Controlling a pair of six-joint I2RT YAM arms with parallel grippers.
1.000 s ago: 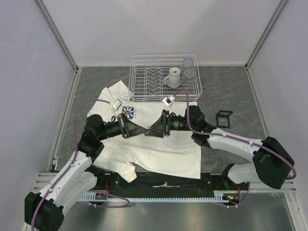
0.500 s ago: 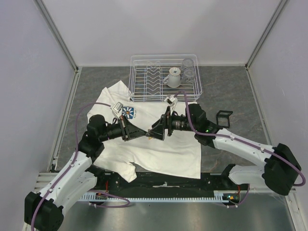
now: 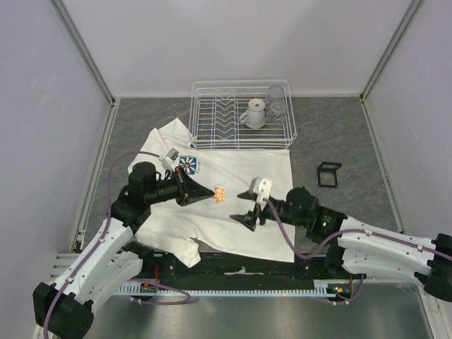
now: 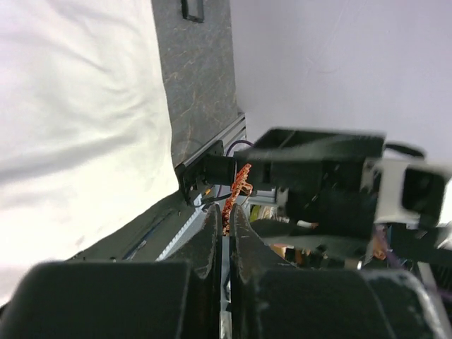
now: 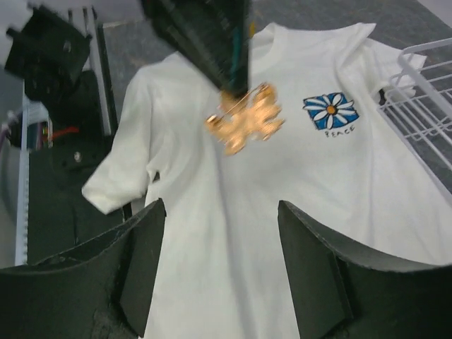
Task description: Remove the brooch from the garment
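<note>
The white T-shirt (image 3: 233, 212) lies flat on the grey table, its blue daisy logo (image 3: 189, 165) near the collar. My left gripper (image 3: 212, 196) is shut on the tiny orange leaf-shaped brooch (image 3: 219, 193) and holds it above the shirt's chest. The left wrist view shows the brooch (image 4: 236, 194) pinched between the closed fingertips. The right wrist view shows the brooch (image 5: 245, 120) hanging from the left fingers, over the shirt (image 5: 282, 212). My right gripper (image 3: 247, 216) is open and empty, high over the shirt, right of the brooch.
A white wire dish rack (image 3: 240, 114) with a white cup (image 3: 254, 113) and a glass (image 3: 276, 102) stands at the back, touching the shirt's top edge. A small black bracket (image 3: 328, 174) lies on the table right of the shirt.
My right gripper has let go, opened and pulled back right and toward the near edge. My left gripper stays shut on the brooch, now seen free of the shirt.
</note>
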